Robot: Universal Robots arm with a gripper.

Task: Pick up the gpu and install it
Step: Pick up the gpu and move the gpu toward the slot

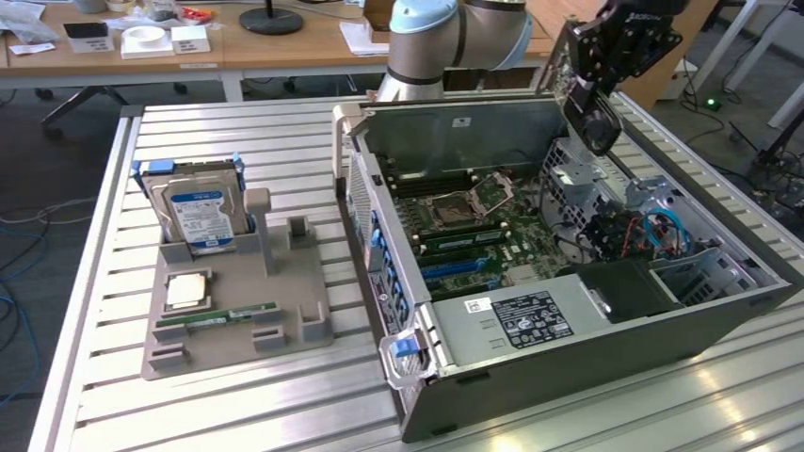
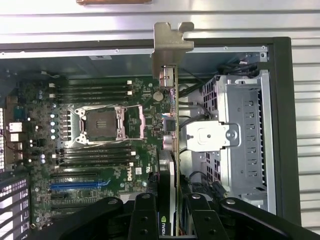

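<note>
The gpu (image 1: 593,115) hangs in the air over the far right corner of the open computer case (image 1: 603,367), dark face and fan toward the camera. My gripper (image 1: 588,83) is shut on its upper part. In the wrist view the gpu (image 2: 175,135) shows edge-on: a thin green board with its silver end bracket (image 2: 171,41) pointing away from me, over the case's back wall. My gripper (image 2: 171,220) clamps it between black fingers (image 2: 144,216). The card hovers above the motherboard (image 2: 100,150), between the CPU socket (image 2: 102,122) and the silver drive cage (image 2: 240,145). It touches no slot.
A blue expansion slot (image 2: 80,185) lies on the motherboard beside the card's line. Cables (image 1: 635,235) and a power supply (image 1: 522,320) fill the case's right and front. At the exterior view's left, a grey holder (image 1: 239,301) carries a hard drive (image 1: 199,212), a CPU and a RAM stick.
</note>
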